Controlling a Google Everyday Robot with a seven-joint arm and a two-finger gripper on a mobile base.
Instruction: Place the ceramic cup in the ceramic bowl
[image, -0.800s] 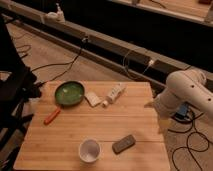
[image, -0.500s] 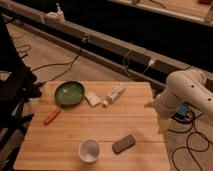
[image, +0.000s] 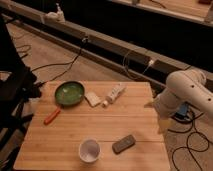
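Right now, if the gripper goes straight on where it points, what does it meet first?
The gripper hangs beside the table's right edge, pointing down. It would likely meet the floor, not the ceramic cup; depth is unclear.

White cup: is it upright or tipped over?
Upright: the cup shows its round open mouth facing up, on the table. The claw hangs beside its right edge.

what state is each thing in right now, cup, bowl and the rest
ceramic cup: upright, empty, standing on the table, not in the bowl
ceramic bowl: upright, empty, handle pointing near-left
white bottle: lying on its side
pale block: flat beside the bottle
dark flat object: lying right of the cup
gripper: hanging past the table's right edge, touching nothing
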